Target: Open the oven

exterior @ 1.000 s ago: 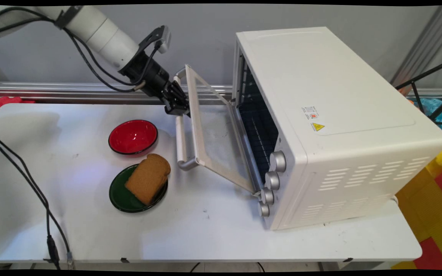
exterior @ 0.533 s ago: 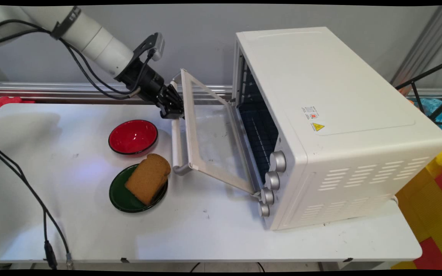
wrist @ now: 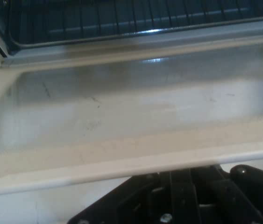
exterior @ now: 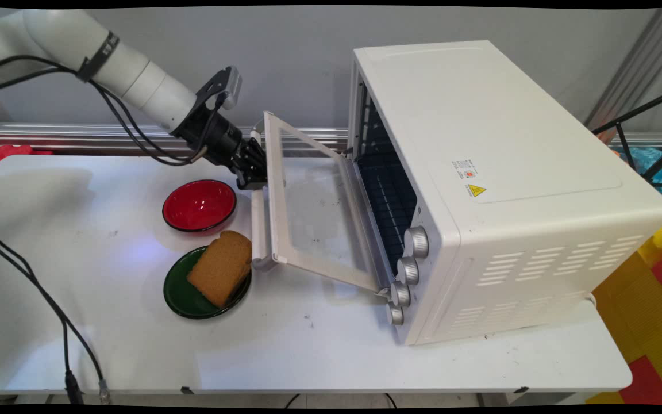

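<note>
One second was enough for us to see the oven door [exterior: 314, 207] swing further down: its top edge, with the pale bar handle [exterior: 258, 221], had dropped and drawn out toward the table's [exterior: 308, 345] left end, so that the handle's near end now hung just over the edge of the green plate [exterior: 184, 299] and beside the slice of brown bread [exterior: 222, 265] — we judged the door well past half open, though not yet flat. The gripper [exterior: 253, 169] had travelled with it, lower and further left, at the far end of the handle. Its fingers were shut; the hand view showed only black linkage under the door's rim and the glass beyond, with the oven's [exterior: 509, 172] dark rack at the top. Our arm reached in from the upper left, forearm sloping down to the right, wrist aimed at the door. The red bowl [exterior: 199, 205] sat just left of the handle, nearer the table's far edge.
</note>
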